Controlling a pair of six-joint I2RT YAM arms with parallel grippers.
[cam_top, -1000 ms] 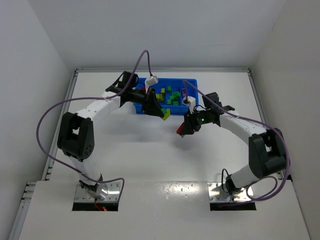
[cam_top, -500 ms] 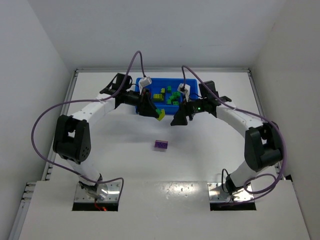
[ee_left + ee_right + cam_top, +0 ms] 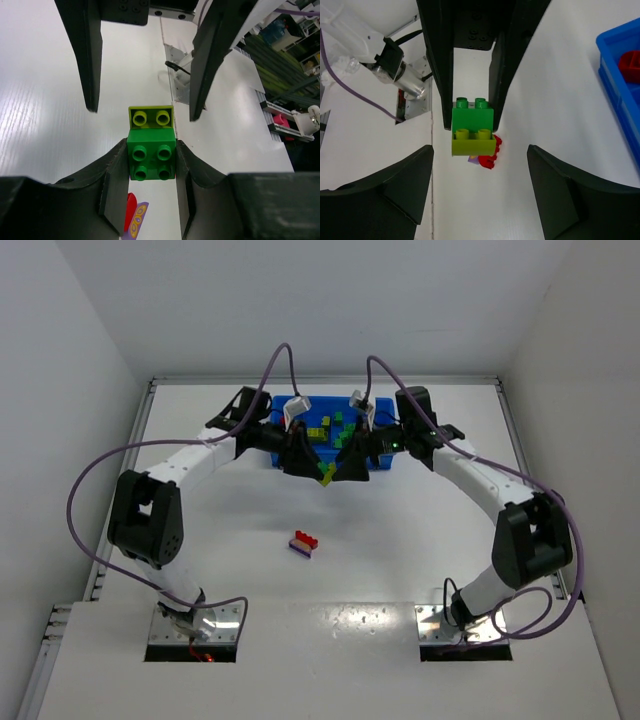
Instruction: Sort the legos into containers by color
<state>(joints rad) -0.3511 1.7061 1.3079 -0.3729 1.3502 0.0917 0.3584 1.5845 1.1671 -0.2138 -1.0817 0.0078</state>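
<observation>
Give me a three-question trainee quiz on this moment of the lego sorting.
1. True or false: the left gripper is shut on the green brick.
2. The right gripper is: A) open, its fingers either side of the yellow-green brick; B) shut on a red brick; C) out of every view.
3. Fill in: the loose stack on the table is red and ____.
Key: 1 true; 2 A; 3 purple.

- We read no words, nos. or brand names in any view.
- Green-yellow lego stack (image 3: 151, 145): no lettering legible on its studs.
- Purple lego (image 3: 138, 221), left wrist view: yellow drawn mark, no text we can read.
</observation>
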